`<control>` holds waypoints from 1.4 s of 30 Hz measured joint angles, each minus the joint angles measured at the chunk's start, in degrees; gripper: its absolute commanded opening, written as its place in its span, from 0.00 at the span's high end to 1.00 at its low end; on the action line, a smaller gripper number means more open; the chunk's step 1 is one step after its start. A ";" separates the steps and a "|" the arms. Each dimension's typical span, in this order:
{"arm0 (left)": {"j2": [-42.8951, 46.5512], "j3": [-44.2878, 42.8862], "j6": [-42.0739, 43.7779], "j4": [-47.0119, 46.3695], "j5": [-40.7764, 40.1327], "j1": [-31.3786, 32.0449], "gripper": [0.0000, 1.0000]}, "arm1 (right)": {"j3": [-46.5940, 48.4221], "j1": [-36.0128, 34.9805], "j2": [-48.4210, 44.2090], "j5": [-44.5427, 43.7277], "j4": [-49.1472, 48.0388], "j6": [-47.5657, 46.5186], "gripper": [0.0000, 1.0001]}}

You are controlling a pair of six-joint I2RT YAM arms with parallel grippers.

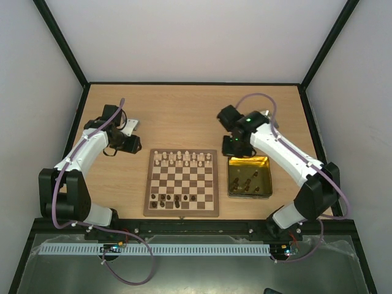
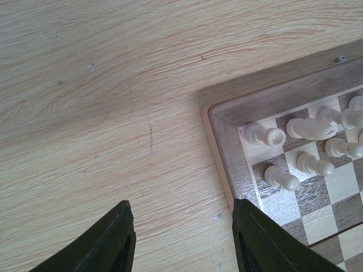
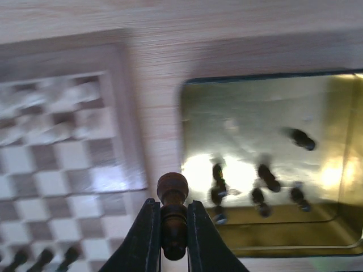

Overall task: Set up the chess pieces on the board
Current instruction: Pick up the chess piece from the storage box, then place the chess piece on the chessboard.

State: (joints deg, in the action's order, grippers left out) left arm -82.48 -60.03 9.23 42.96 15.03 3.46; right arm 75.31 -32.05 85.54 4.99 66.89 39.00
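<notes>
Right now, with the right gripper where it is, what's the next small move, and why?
Probably carry it left, over the board toward its near rows. The right gripper is shut on a dark brown chess piece, held near the gold tin's left rim and not yet over the squares. Some other dark pieces already stand along the near rows, with bare squares to their right.

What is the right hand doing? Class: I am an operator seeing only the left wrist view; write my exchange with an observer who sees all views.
Observer: The right hand is shut on a dark piece, held upright.
Operator: Where is it?
Observer: Between the board and the gold tin, by the right wrist view.
Operator: Anything in that tin?
Observer: Several dark pieces lie on its floor.
</notes>
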 measured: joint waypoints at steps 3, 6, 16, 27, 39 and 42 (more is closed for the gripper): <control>0.00 0.00 0.00 0.00 0.07 0.00 0.52 | 7.76 -8.35 2.75 -0.26 2.27 2.10 0.98; 0.00 0.00 0.00 0.00 0.17 0.00 0.52 | 14.32 -16.17 6.56 0.24 2.78 4.37 0.98; 0.66 0.00 0.00 0.00 0.20 0.00 0.52 | 25.49 -31.12 19.89 1.05 3.45 8.98 0.98; 1.62 0.00 0.04 0.04 -0.04 0.00 0.52 | 31.30 -30.73 33.38 1.51 2.10 7.67 0.96; 2.54 0.00 0.39 0.24 -0.13 0.00 0.52 | 35.10 -30.73 37.44 3.10 1.36 6.01 0.86; 2.73 0.00 0.39 0.24 -0.28 0.00 0.52 | 35.10 -30.73 37.44 3.43 1.36 5.92 0.86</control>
State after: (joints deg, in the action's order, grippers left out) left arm -79.75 -60.03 9.63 43.20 14.74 3.46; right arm 110.41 -62.78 122.98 8.43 68.25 44.93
